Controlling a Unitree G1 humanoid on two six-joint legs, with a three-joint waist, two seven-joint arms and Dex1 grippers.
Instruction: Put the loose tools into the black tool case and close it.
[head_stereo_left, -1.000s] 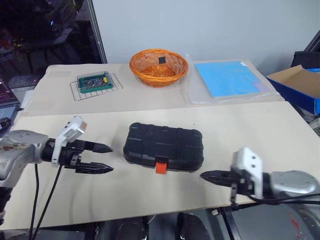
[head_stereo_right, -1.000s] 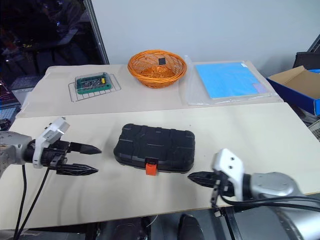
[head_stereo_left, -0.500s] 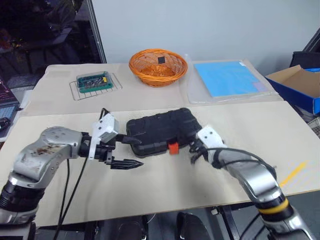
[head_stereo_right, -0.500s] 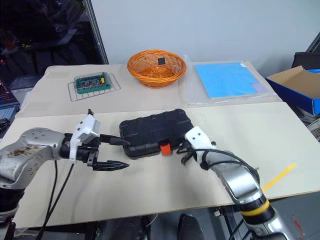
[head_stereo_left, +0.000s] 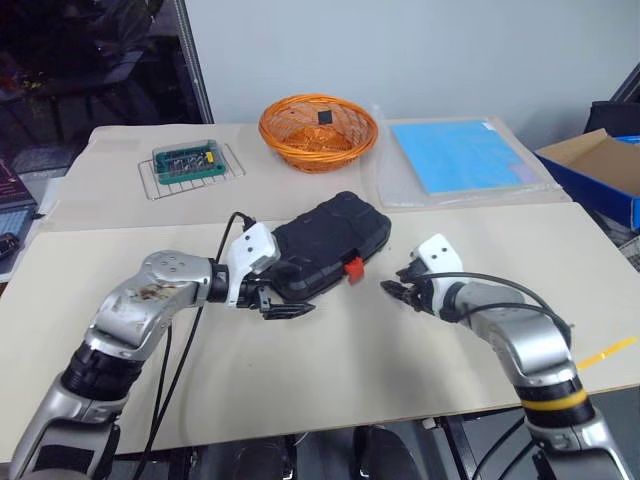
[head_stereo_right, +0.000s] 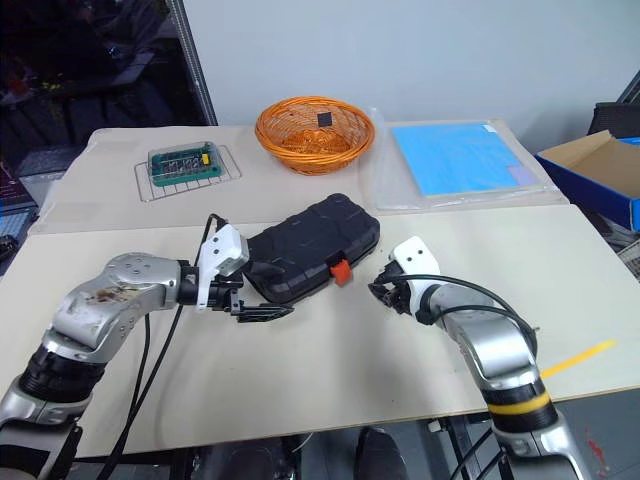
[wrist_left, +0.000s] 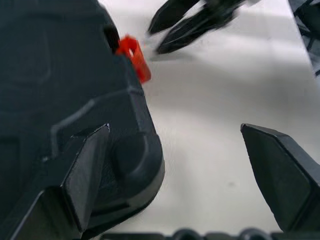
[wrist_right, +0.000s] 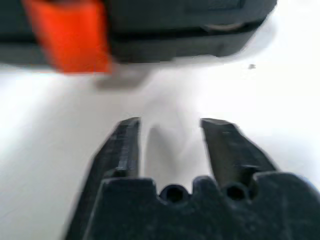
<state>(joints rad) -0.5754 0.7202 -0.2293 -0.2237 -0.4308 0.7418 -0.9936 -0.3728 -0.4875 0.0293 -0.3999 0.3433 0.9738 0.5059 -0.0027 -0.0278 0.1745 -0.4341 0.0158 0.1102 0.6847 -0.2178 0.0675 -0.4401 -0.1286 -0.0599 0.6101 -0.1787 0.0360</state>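
Observation:
The black tool case (head_stereo_left: 330, 242) lies shut and turned at an angle on the near table, its orange latch (head_stereo_left: 353, 266) facing my right gripper. My left gripper (head_stereo_left: 295, 297) is open at the case's near left corner (wrist_left: 135, 165). That corner sits between the fingers, against one finger (wrist_left: 85, 170). My right gripper (head_stereo_left: 394, 288) hovers just off the latch (wrist_right: 70, 35), open, with only bare table between its fingers (wrist_right: 125, 145). The loose tools are out of view.
On the far table stand an orange wicker basket (head_stereo_left: 318, 132), a green box of bits (head_stereo_left: 187, 162) on a wire rack and a blue sheet (head_stereo_left: 460, 157). A blue cardboard box (head_stereo_left: 600, 165) sits off the right edge.
Both grippers have closed in on the case, left from the left, right from the near right. The right gripper went from shut to open. The case has swung, its right end farther away.

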